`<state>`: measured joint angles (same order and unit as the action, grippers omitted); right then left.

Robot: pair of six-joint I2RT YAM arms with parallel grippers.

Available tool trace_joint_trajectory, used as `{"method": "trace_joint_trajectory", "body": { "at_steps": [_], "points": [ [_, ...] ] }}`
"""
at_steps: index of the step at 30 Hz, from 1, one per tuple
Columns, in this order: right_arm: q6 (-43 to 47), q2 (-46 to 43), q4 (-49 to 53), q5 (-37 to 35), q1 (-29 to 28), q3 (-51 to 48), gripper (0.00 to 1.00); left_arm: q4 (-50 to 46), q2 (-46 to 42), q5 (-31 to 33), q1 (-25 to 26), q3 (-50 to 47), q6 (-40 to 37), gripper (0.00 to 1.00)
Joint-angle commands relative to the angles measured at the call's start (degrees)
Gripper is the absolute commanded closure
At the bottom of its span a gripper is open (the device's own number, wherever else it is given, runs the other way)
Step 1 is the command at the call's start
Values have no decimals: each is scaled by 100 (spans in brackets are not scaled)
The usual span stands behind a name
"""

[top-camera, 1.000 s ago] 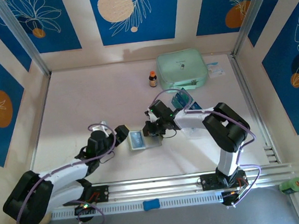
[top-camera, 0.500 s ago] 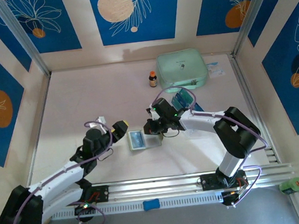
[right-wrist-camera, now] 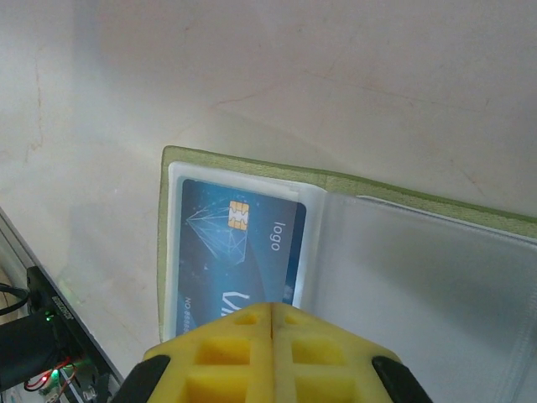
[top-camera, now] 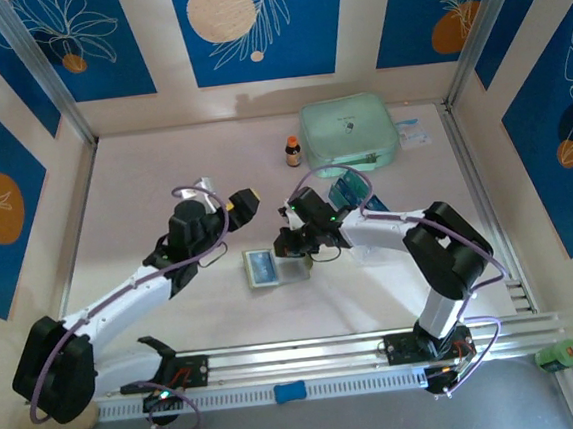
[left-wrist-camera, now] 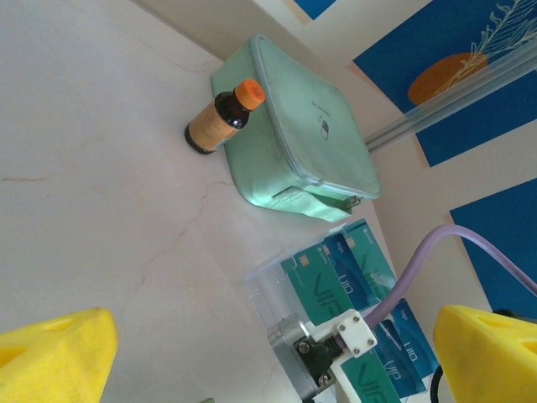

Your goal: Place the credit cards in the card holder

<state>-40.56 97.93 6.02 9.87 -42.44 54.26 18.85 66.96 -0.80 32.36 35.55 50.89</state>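
Note:
The card holder [top-camera: 263, 268] lies open on the table, olive-green with clear pockets [right-wrist-camera: 419, 277]. One blue credit card [right-wrist-camera: 239, 243] sits in its left pocket. My right gripper [top-camera: 291, 242] is shut, its yellow fingertips [right-wrist-camera: 273, 306] pressed together low over the holder's fold, with nothing seen between them. More credit cards [left-wrist-camera: 336, 277] lie in a clear tray [top-camera: 350, 189] behind the right arm. My left gripper [top-camera: 243, 206] hangs open above the table, left of the right wrist, its yellow fingers [left-wrist-camera: 50, 361] wide apart and empty.
A large mint-green zip case [top-camera: 348, 134] stands at the back, with a small brown bottle [top-camera: 293, 152] with an orange cap beside it. The right arm's wrist [left-wrist-camera: 323, 361] lies close in front of the left gripper. Rails run along the near edge.
My left arm has swung up and away from beside the card holder toward the middle of the table, and its jaws have opened slightly wider. The right gripper has stayed shut over the holder.

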Motion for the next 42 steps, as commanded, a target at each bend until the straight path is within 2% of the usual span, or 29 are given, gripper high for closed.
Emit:
{"method": "trace_joint_trajectory", "body": {
  "at_steps": [1, 10, 13, 29, 42],
  "points": [
    [127, 160, 67, 107, -44, 124, 100, -443, 15, 146, -50, 106, -123, 3],
    [109, 464, -108, 296, -89, 173, 100, -2464, -356, 448, -43, 71, -390, 1],
    [67, 497, -153, 307, -116, 155, 100, -2843, -419, 486, -37, -120, -510, 1],
    [30, 734, -219, 318, -195, 181, 100, -3323, -440, 684, 304, -606, -887, 3],
    [-14, 884, -256, 393, -213, 258, 100, -3189, 182, 782, 517, -485, -1209, 9]
  ]
}}
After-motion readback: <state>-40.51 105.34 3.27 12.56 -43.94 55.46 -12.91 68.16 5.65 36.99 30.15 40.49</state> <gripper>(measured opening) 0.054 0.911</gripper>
